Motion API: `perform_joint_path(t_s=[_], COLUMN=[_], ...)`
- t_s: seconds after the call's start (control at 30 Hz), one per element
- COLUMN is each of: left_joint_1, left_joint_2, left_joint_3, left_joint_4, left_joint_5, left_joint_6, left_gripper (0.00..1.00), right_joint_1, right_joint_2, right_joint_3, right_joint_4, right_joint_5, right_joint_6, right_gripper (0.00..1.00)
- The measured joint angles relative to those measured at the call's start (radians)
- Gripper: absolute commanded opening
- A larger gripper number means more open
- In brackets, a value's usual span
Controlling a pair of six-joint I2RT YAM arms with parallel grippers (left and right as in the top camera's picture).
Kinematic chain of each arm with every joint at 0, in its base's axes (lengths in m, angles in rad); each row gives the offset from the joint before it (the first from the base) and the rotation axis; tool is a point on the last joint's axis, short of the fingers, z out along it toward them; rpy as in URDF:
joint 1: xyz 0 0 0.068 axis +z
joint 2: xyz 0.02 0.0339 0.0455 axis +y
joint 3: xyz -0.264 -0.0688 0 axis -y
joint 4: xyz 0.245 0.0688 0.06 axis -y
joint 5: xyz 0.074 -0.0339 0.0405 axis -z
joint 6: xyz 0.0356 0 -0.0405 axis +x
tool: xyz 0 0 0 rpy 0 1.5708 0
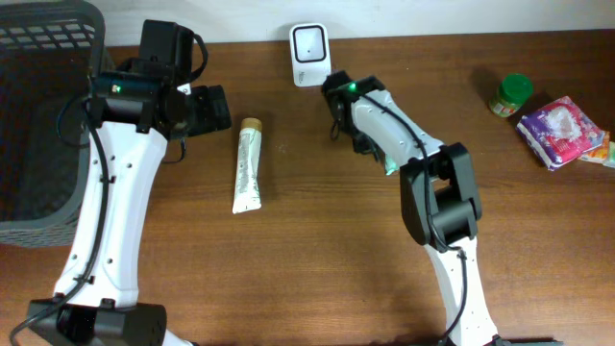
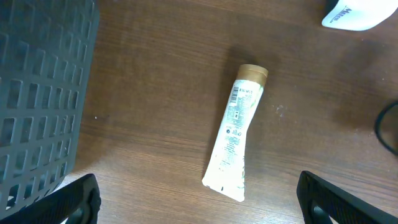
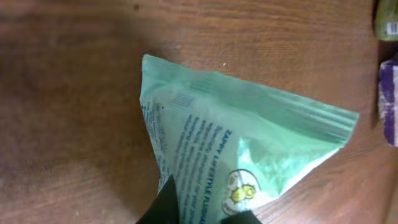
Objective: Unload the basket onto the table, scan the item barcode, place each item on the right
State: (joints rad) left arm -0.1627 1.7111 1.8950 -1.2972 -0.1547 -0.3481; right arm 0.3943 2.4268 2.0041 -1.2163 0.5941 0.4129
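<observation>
Here, right tool pinches the one green packet; left tool gapes wide near one tube.

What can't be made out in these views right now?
Pale green plastic pouch: print blurred in the right wrist view, barcode not discernible, lower edge cut off; overhead, the right arm covers most of it.
White squeeze tube with tan cap: print too small to read, both views.
White boxy scanner: cut by the left wrist frame's top edge.

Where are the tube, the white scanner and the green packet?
tube (image 2: 235,132), left wrist view, middle of its body.
white scanner (image 1: 308,43), overhead view, its dark window.
green packet (image 3: 208,140), right wrist view, its printed face.
</observation>
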Motion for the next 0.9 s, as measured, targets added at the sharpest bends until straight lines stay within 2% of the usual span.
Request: perform_joint_path(t_s=[0.13,0.37,0.43,0.63,0.7,0.77,0.9], left_joint_1=[0.000,0.000,0.000,0.000,0.000,0.000,0.000], left_joint_2=[0.000,0.000,0.000,0.000,0.000,0.000,0.000], left_joint_3=[0.000,0.000,0.000,0.000,0.000,0.000,0.000], left_joint_4=[0.000,0.000,0.000,0.000,0.000,0.000,0.000], left_joint_5=[0.000,0.000,0.000,0.000,0.000,0.000,0.000], left_joint_6=[0.000,0.000,0.000,0.000,0.000,0.000,0.000], left_gripper=[0.99,0.99,0.99,0.99,0.99,0.99,0.99], right_joint_1=[0.037,0.168,0.201,0.220,0.213,0.199,0.181], right_joint_2=[0.000,0.000,0.000,0.000,0.000,0.000,0.000], right_joint_3=[-0.009,-0.008,0.006,0.023,0.024,0.026,0.026], right_joint_4=[-0.005,-0.010,-0.021,-0.062,-0.063,-0.067,-0.066], right_joint_5=[-0.020,-0.069,-0.061,0.064,0.080,0.087,0.084], right_joint_6=[0.003,-0.007,-0.014,-0.025,-0.027,-0.031,-0.042], right_gripper=[0.54,0.56,0.53,0.17,0.09,0.04,0.04])
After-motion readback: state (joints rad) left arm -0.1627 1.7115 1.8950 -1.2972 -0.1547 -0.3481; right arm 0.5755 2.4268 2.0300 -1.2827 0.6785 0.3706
